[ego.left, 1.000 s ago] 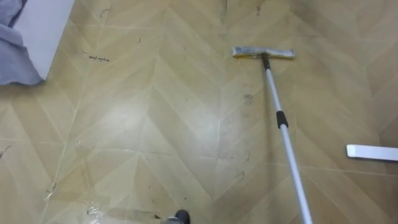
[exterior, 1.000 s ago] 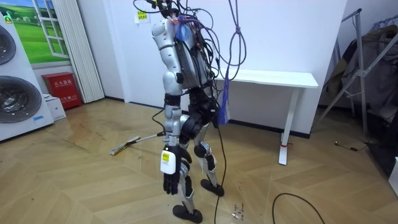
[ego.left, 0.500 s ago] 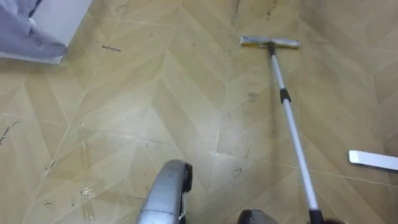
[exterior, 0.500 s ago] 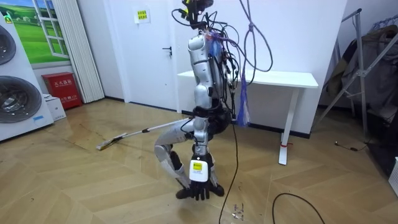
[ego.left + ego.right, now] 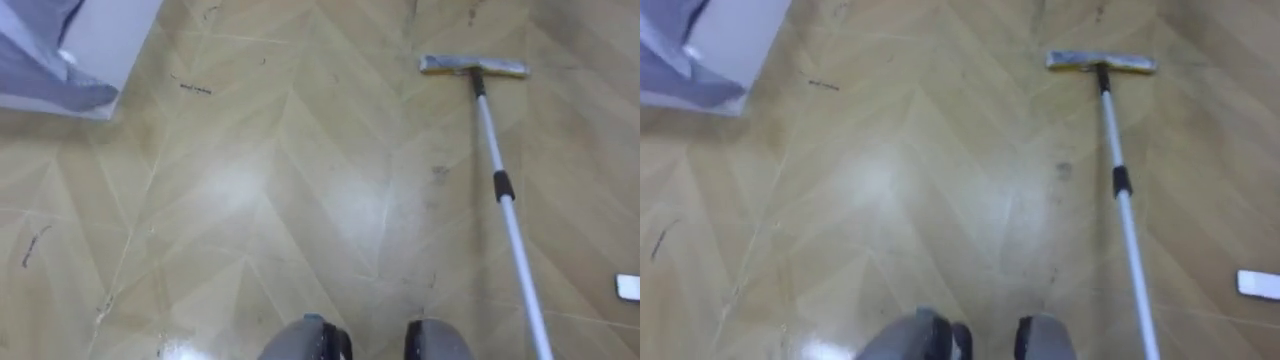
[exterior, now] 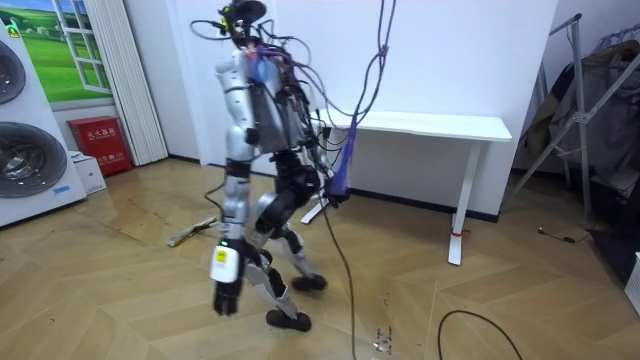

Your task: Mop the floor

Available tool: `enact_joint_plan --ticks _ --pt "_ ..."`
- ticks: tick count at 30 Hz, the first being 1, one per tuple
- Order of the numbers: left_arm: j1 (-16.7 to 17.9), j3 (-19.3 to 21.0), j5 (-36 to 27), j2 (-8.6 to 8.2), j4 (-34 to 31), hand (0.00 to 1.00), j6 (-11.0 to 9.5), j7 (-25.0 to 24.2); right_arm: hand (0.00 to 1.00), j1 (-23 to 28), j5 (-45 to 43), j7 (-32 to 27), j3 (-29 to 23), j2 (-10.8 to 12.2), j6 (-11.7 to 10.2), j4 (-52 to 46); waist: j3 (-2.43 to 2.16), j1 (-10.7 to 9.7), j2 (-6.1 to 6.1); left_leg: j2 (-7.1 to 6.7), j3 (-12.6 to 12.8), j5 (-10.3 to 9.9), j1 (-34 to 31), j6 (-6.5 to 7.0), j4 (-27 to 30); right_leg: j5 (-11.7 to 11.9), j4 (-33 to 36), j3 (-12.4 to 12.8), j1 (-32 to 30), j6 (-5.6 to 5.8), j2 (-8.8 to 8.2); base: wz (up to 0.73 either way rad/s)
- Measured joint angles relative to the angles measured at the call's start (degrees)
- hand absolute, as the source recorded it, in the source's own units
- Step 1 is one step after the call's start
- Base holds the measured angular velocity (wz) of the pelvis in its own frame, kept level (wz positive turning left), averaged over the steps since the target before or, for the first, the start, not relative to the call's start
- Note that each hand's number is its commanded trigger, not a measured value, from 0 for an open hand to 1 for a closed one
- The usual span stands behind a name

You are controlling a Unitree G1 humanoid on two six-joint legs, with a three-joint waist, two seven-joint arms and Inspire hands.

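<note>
A flat mop lies on the wooden floor ahead of me, its head (image 5: pixel 473 66) (image 5: pixel 1100 62) far out at the upper right. Its white pole (image 5: pixel 510 225) with a dark collar runs back to the lower right edge. In the room view the mop head (image 6: pixel 190 237) rests on the floor at the room view's left, and the pole passes behind my legs. My left hand (image 6: pixel 225 296) hangs open beside my thigh and holds nothing. My right hand (image 6: pixel 327 198) is a dark shape behind my hip, at the pole's upper end.
A white unit with grey cloth (image 5: pixel 45 65) draped on it stands at the upper left. A small white object (image 5: pixel 628 287) lies at the right edge. In the room view, a white table (image 6: pixel 440 126) stands behind me, with washing machines (image 6: pixel 25 150) at the room view's left.
I have stepped toward the room view's left and now stand mid-stride. The mop head has slid back a little toward me, and the eye view has shifted.
</note>
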Motion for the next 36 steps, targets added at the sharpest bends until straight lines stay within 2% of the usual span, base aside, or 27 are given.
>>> enact_joint_plan --ticks 2,3,4,5,6,7,8,9,10,12,13,14,16,17,18,19,20,21,22,23,25,27,28,30,33,35,36 --pt "0.65 0.15 0.88 -0.94 0.01 0.00 0.12 0.06 1.00 0.19 -0.28 -0.10 -0.30 0.81 0.93 0.10 0.19 0.26 0.10 -0.43 -1.19 -2.08 3.44 -0.76 -1.12 1.61 -10.60 0.02 -0.26 -1.04 0.76 -0.32" --pt "1.76 0.32 1.09 -1.66 0.07 0.00 0.78 0.05 1.00 -0.04 -1.04 -0.55 -0.60 0.86 1.60 0.05 0.34 0.30 -0.06 -0.86 -2.56 -3.90 6.09 -1.28 -1.41 3.83 -15.83 0.08 0.92 -1.09 1.39 -0.17" --pt "2.58 0.35 0.64 -2.17 0.24 0.00 1.76 0.00 1.00 -0.44 -1.22 -1.17 -0.96 0.85 1.73 -0.20 0.47 0.27 -0.06 -0.79 -3.82 -5.68 8.54 -2.30 -0.65 4.72 -14.97 -1.15 2.80 -1.30 1.17 -0.04" --pt "2.85 0.33 0.49 -2.19 0.18 0.00 2.14 -0.05 1.00 -0.83 -1.37 -1.45 -1.32 0.90 1.83 -0.09 0.55 0.36 -0.11 -0.54 -3.98 -5.96 9.03 -2.85 0.87 4.44 -14.05 -2.00 3.90 -1.65 0.69 0.20" --pt "3.27 0.23 0.38 -2.13 0.24 0.00 2.39 -0.07 1.00 -2.56 -1.43 -1.92 -1.66 0.74 2.43 0.42 0.55 0.66 -0.08 0.75 -2.97 -4.70 8.26 -5.11 7.41 1.78 -11.31 -3.36 5.58 -2.13 0.30 0.26" --pt "3.54 0.05 -0.84 -1.79 0.23 0.00 2.39 0.35 1.00 -5.43 -1.61 -2.51 -1.91 0.41 3.24 0.83 0.86 1.06 -0.73 2.23 -2.11 0.11 5.59 -7.93 16.19 -1.23 -8.36 -3.77 6.91 -3.56 0.29 0.21" --pt "3.62 -0.11 -1.75 -1.64 0.03 0.00 2.43 0.79 1.00 -7.12 -1.68 -2.69 -1.92 0.07 3.60 0.95 0.94 1.31 -1.29 2.85 -1.70 3.65 3.89 -8.39 20.55 -2.75 -7.04 -3.70 7.27 -3.71 0.27 0.06" --pt "3.57 -0.24 -3.04 -1.53 -0.16 0.00 2.21 1.52 1.00 -11.14 -1.68 -3.04 -1.91 -0.88 3.89 0.95 1.05 2.38 -2.56 3.29 -0.80 12.65 0.02 -8.85 27.42 -5.06 -5.00 -3.47 7.57 -4.28 0.31 -0.12" --pt "3.32 -1.04 -4.17 -1.44 -0.40 0.00 2.01 2.36 1.00 -16.08 -1.64 -3.39 -1.99 -2.07 3.82 0.52 1.63 3.38 -3.93 3.36 -0.55 17.87 -4.14 -8.64 32.20 -6.70 -3.63 -3.08 7.76 -4.65 0.42 -0.17" --pt "3.30 -2.06 -3.94 -1.31 -1.33 0.00 1.74 2.60 1.00 -23.17 -1.51 -4.23 -1.72 -3.32 2.55 -0.43 2.38 5.51 -5.54 4.69 -0.40 16.80 -12.59 -7.58 36.39 -8.59 -2.64 -2.77 8.12 -5.03 1.59 -0.35" --pt "3.81 -2.03 -4.06 -1.16 -2.56 0.00 1.68 2.61 1.00 -26.76 -1.43 -4.37 -1.71 -3.50 1.54 -1.34 2.60 6.92 -6.99 5.61 -0.04 15.33 -16.83 -6.91 33.36 -9.51 -2.99 -2.17 8.94 -5.04 2.41 -0.38" --pt "3.86 -2.12 -4.19 -1.07 -2.71 0.00 1.64 2.60 1.00 -28.17 -1.09 -4.39 -1.58 -3.42 0.81 -1.93 2.83 7.13 -7.38 5.59 -0.07 14.29 -17.69 -7.08 30.21 -10.14 -3.33 -2.00 9.95 -4.84 2.46 -0.14" --pt "4.13 -2.27 -4.04 -1.13 -2.64 0.00 1.64 2.27 1.00 -30.41 -0.11 -3.98 -1.41 -3.24 -0.48 -4.04 2.93 7.65 -8.70 5.32 -0.28 12.98 -17.18 -7.22 14.82 -12.02 -5.63 -2.15 14.47 -3.72 2.47 0.13" --pt "4.16 -2.24 -3.85 -1.12 -2.79 0.00 1.21 1.64 1.00 -30.66 1.14 -3.88 -1.33 -3.29 -0.83 -4.79 2.85 8.13 -8.87 5.45 -0.60 13.38 -15.22 -7.56 2.98 -13.34 -7.92 -2.50 18.25 -2.99 2.45 0.12" --pt "4.37 -2.19 -3.84 -0.85 -2.48 0.00 0.79 0.70 1.00 -30.00 1.94 -3.41 -1.26 -3.27 -0.83 -4.90 2.75 7.99 -8.76 5.70 -0.10 16.50 -13.48 -6.07 -3.41 -14.88 -10.02 -3.22 22.42 -1.97 1.92 0.39" --pt "4.19 -1.96 -3.80 -0.42 -1.98 0.00 0.84 0.01 1.00 -27.48 2.87 -2.99 -1.29 -3.25 -0.90 -5.09 2.07 7.07 -9.16 4.63 1.06 15.05 -11.63 -2.50 -2.91 -16.08 -11.12 -3.36 25.76 -0.30 0.80 0.58" --pt "3.67 -1.92 -3.80 -0.24 -1.73 0.00 0.85 -0.31 1.00 -26.08 3.97 -2.82 -1.36 -3.45 -0.86 -5.04 1.93 6.66 -9.37 3.49 1.21 13.86 -10.67 -1.79 -2.70 -15.83 -10.69 -2.77 26.40 0.06 0.13 0.72" --pt "1.72 -2.03 -3.74 -0.26 -1.12 0.00 0.82 -0.36 1.00 -23.15 5.75 -2.73 -1.08 -3.92 -0.82 -4.40 1.90 6.62 -9.27 1.71 1.46 11.75 -8.67 -0.32 -2.07 -13.38 -7.55 -1.59 26.91 2.07 -0.96 0.44" --pt "0.67 -1.81 -3.12 -0.27 -1.16 0.00 0.55 -0.21 1.00 -20.58 5.82 -2.62 -0.54 -3.96 -0.91 -3.71 1.59 6.51 -8.90 0.55 1.69 9.71 -6.91 0.42 -1.80 -9.73 -3.31 -0.03 26.04 2.65 -1.36 0.26" --pt "0.04 -1.62 -2.67 -0.36 -1.12 0.00 0.36 -0.12 1.00 -19.33 5.70 -2.51 -0.44 -4.05 -1.01 -3.05 1.31 6.37 -8.43 0.12 1.72 8.80 -6.12 0.87 -1.77 -8.06 -0.80 0.62 25.12 3.01 -1.35 0.06" --pt "-1.75 -0.74 -1.48 -0.97 -1.20 0.00 -0.89 1.13 1.00 -14.23 4.87 -3.85 -0.39 -4.47 -1.12 -1.29 0.46 5.03 -5.02 -0.99 0.58 6.75 -3.40 1.93 -2.36 -6.89 6.18 3.14 18.75 2.86 0.20 0.10" --pt "-2.07 -0.81 -1.51 -1.19 -1.23 0.00 -1.11 2.02 1.00 -9.81 4.31 -5.78 -0.28 -3.83 -1.11 -1.16 0.03 3.28 -3.02 -2.07 -0.49 6.57 -0.95 2.14 -4.75 -6.71 5.27 3.56 13.52 2.73 0.59 0.15" --pt "-2.07 -0.80 -1.61 -1.25 -1.20 0.00 -1.11 2.28 1.00 -8.46 4.32 -6.18 -0.28 -3.34 -1.08 -1.19 -0.01 3.16 -2.67 -2.24 -0.56 6.55 0.04 2.15 -5.86 -6.49 3.91 3.54 11.92 2.41 0.58 0.00" --pt "-1.47 -0.18 -1.33 -1.31 -1.29 0.00 -0.73 2.60 1.00 -4.47 4.30 -6.79 -0.35 -0.39 -0.59 -1.24 0.08 2.32 -2.52 -2.35 -1.20 6.21 4.15 1.52 -9.98 -4.34 -7.77 3.28 8.82 1.55 0.95 -0.15" --pt "-0.56 -0.04 -1.65 -1.97 -1.00 0.00 0.81 2.63 1.00 -1.99 3.78 -6.21 -0.69 1.53 0.67 -1.35 0.33 0.59 -2.67 -2.30 -2.54 3.18 8.06 0.20 -10.27 2.31 -20.33 1.58 9.21 -0.50 1.64 0.06" --pt "-0.58 -0.09 -2.12 -2.47 -0.87 0.00 1.68 2.66 1.00 -1.75 3.80 -6.09 -0.79 1.82 1.59 -1.95 0.35 0.41 -2.47 -1.83 -3.51 0.88 9.06 -1.02 -7.29 3.41 -19.28 0.34 11.03 -0.59 2.17 0.12" --pt "-0.49 -0.02 -3.37 -2.32 -0.57 0.00 1.79 2.99 1.00 -2.89 3.53 -6.23 -0.97 2.03 1.91 -1.54 0.57 0.62 -2.63 -0.83 -3.06 0.19 8.17 -2.32 -2.09 2.29 -17.23 -0.12 11.66 -1.82 2.47 -0.04"
